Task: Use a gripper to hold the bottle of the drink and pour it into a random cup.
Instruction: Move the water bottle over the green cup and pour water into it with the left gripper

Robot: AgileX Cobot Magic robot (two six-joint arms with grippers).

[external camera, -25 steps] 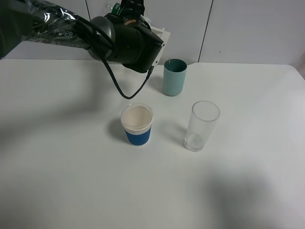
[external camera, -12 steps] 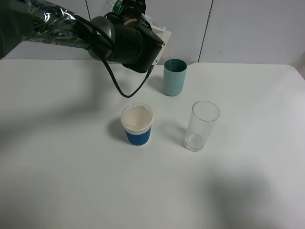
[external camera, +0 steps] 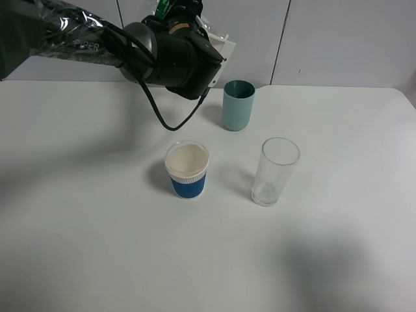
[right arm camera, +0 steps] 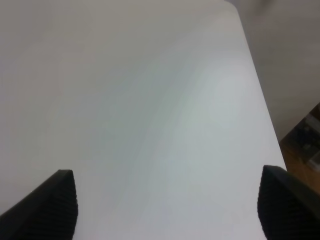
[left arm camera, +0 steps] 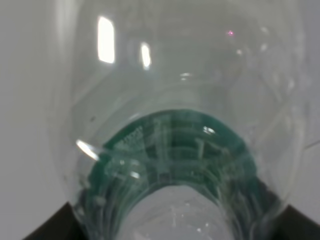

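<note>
As the small clear plastic bottle with a dark green label is clenched in the left pincer, it sits raised above the white counter, near the teal-green cylindrical tumbler. Right pincer: released.

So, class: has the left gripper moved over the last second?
Yes, slightly: the left gripper has edged right, toward the teal cup, which stays put.

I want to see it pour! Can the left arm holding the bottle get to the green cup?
Probably yes. The left gripper holds the bottle up high, close beside the teal cup, with nothing standing between them.
</note>
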